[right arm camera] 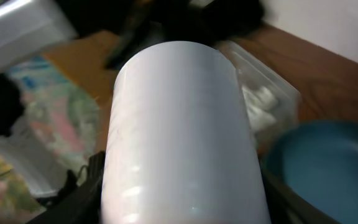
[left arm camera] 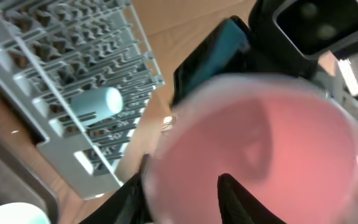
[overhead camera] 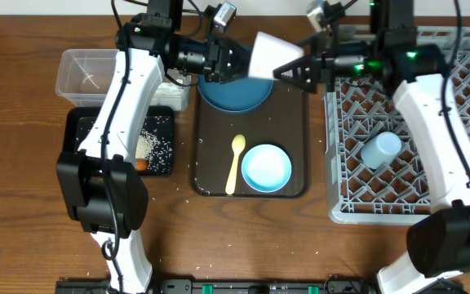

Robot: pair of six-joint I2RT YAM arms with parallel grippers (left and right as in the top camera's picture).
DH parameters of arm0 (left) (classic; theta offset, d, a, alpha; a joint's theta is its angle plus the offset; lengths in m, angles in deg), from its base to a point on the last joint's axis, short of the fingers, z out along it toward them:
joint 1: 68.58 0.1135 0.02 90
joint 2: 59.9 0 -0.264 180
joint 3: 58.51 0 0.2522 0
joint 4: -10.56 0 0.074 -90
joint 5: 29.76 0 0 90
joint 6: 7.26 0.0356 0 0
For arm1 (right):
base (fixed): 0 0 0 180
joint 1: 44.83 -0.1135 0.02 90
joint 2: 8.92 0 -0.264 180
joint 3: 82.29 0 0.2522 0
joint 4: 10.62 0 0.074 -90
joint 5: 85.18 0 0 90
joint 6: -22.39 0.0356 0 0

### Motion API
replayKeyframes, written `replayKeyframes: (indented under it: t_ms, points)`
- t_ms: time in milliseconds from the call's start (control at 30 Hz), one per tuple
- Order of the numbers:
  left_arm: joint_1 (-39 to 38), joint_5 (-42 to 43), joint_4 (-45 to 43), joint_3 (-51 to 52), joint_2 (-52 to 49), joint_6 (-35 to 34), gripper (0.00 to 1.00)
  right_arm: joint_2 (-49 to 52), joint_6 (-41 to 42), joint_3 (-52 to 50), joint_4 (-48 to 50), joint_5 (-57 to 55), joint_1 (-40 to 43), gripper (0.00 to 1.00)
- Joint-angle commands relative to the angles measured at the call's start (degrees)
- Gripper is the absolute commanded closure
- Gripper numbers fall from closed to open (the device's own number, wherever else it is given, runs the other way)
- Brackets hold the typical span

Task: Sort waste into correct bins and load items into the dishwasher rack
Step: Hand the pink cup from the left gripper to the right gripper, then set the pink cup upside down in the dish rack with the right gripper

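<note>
Near half of the serving tray (overhead camera: pixel 210 155): pale yellow spoon (overhead camera: pixel 235 163) and light blue bowl (overhead camera: pixel 266 167) waiting. Farther back, over the dark blue bowl (overhead camera: pixel 235 94), the pink cup (overhead camera: pixel 269 53) hangs between both arms - right gripper (overhead camera: pixel 282 72) fingers clamp its sides, left gripper (overhead camera: pixel 239 65) fingers sit at the rim, grip can't tell. Risk: both pulling, or a slip on the smooth wall, drops the cup onto the bowl short of the dishwasher rack (overhead camera: pixel 357 196), right.

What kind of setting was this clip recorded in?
Probably a lab bench staged as a kitchen clean-up station: a grey dishwasher rack and a brown serving tray of tableware sit on a wooden table, with two robot arms working over them.
</note>
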Motion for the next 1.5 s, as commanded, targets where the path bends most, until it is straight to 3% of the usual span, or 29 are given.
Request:
replayKeyframes:
  t_ms: [0, 300, 533, 667, 1033, 1467]
  points:
    - [0.1, -6.9, 0.1, -0.4, 0.4, 0.8, 0.55, -4.1, 3.8, -0.2, -2.9, -10.5, 4.1, 0.39]
    - [-1.2, -44.7, 6.8, -0.2, 0.3, 0.8, 0.54, -13.7, 14.8, -0.1, -20.4, -43.2, 12.5, 0.39]
    - [-5.2, -58.0, 7.8, 2.1, 0.1, 0.8, 0.54, -16.1, 25.2, -0.2, -34.7, -68.4, 14.4, 0.4]
    - [-7.7, -64.7, 8.0, 2.6, 0.0, 0.7, 0.54, -15.2, 26.9, -0.2, -37.7, -71.6, 17.0, 0.4]
    - [-12.6, -72.4, 8.0, 2.9, 0.0, 0.8, 0.54, -6.6, 25.1, -0.2, -42.2, -69.3, 30.1, 0.42]
    - [-13.3, -72.4, 8.0, 2.9, 0.0, 0.7, 0.54, 5.4, 23.3, -0.4, -45.5, -68.5, 31.3, 0.41]
